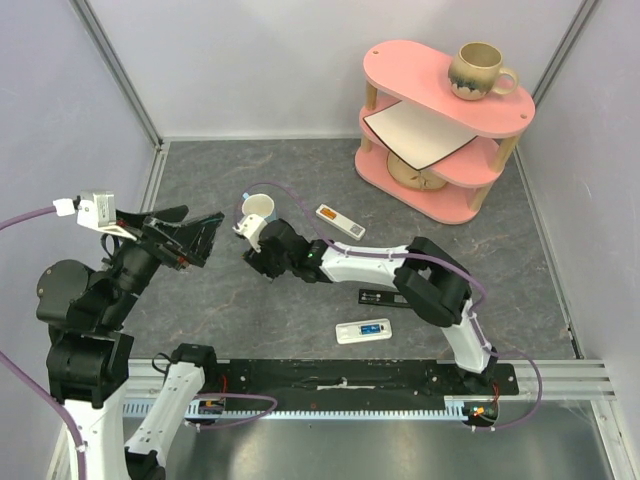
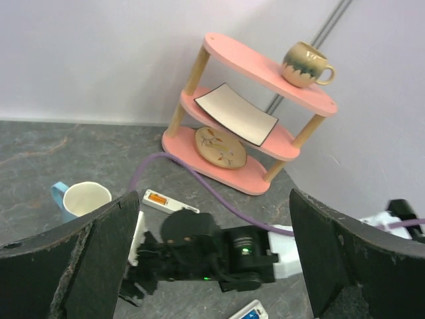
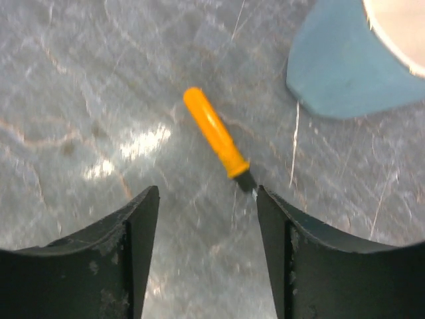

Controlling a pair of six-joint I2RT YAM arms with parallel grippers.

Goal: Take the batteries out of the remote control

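Orange peeks out of the far remote [image 1: 340, 220], the white one near the blue cup [image 1: 258, 208]. That is an orange battery [image 1: 327, 212] sitting in its slot. The near remote [image 1: 362, 331], at the front of the table [image 1: 200, 180], has a blue battery [image 1: 371, 326] in it. The right gripper [image 3: 206, 199] hangs low over the table, fingers wide apart, holding nothing. Under it lies a screwdriver [image 3: 214, 138], not a battery. The left gripper [image 2: 212, 252] is up high, wide open and empty too. Batteries are tiny, light, hard and smooth, so I think one could slip or roll. Pinch it across its round middle.
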